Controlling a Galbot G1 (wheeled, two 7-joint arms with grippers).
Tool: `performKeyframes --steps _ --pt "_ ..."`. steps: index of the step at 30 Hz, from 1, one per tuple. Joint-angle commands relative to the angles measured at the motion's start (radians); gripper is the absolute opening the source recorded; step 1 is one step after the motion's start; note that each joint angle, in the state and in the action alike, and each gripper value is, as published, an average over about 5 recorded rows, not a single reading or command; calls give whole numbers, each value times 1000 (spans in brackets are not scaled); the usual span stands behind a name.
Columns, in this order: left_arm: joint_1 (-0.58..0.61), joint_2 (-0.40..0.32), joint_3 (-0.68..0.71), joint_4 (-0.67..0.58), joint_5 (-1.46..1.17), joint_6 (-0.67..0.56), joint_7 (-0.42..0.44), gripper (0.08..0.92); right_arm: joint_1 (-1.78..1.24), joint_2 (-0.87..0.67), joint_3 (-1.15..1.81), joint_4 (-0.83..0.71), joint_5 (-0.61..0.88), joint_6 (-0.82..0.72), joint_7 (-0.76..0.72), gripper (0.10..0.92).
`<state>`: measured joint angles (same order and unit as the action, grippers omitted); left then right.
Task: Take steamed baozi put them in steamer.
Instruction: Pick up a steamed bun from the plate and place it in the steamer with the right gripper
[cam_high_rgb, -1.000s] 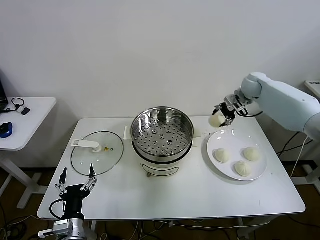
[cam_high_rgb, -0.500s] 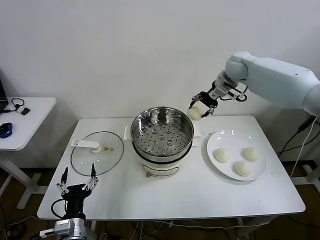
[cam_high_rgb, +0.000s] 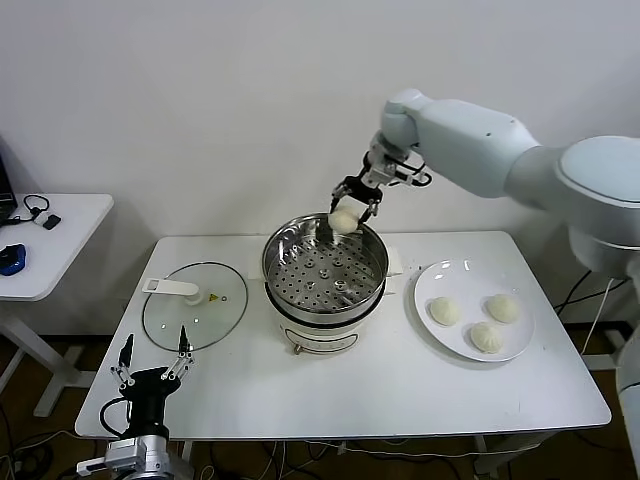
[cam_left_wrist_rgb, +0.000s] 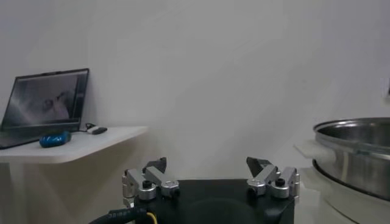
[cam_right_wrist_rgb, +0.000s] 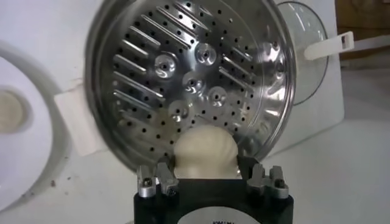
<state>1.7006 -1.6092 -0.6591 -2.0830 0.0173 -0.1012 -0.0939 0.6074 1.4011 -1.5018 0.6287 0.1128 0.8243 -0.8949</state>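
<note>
Baozi (cam_high_rgb: 343, 220) clamped in right gripper (cam_high_rgb: 346, 214), hanging above far rim of steamer (cam_high_rgb: 324, 268), upper centre of head view. Basket floor bare. Three more baozi (cam_high_rgb: 444, 311) on white plate (cam_high_rgb: 436, 282), right of centre.

Risk, as judged: release this close to the rim could land the bun on the edge and roll it outside; soft dough may stick to a finger or get dented.

Left gripper (cam_high_rgb: 152, 364) parked lower left, fingers spread, holding nothing. Glass lid (cam_high_rgb: 194, 305) flat beside steamer. White table (cam_high_rgb: 400, 390); side desk (cam_high_rgb: 60, 240) at left edge; plain white wall.
</note>
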Motion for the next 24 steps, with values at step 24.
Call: performKeyframes --steps 24 --pt "-8 -49 -12 6 -10 -5 -2 823 -158 146 50 -211 -80 48 -15 679"
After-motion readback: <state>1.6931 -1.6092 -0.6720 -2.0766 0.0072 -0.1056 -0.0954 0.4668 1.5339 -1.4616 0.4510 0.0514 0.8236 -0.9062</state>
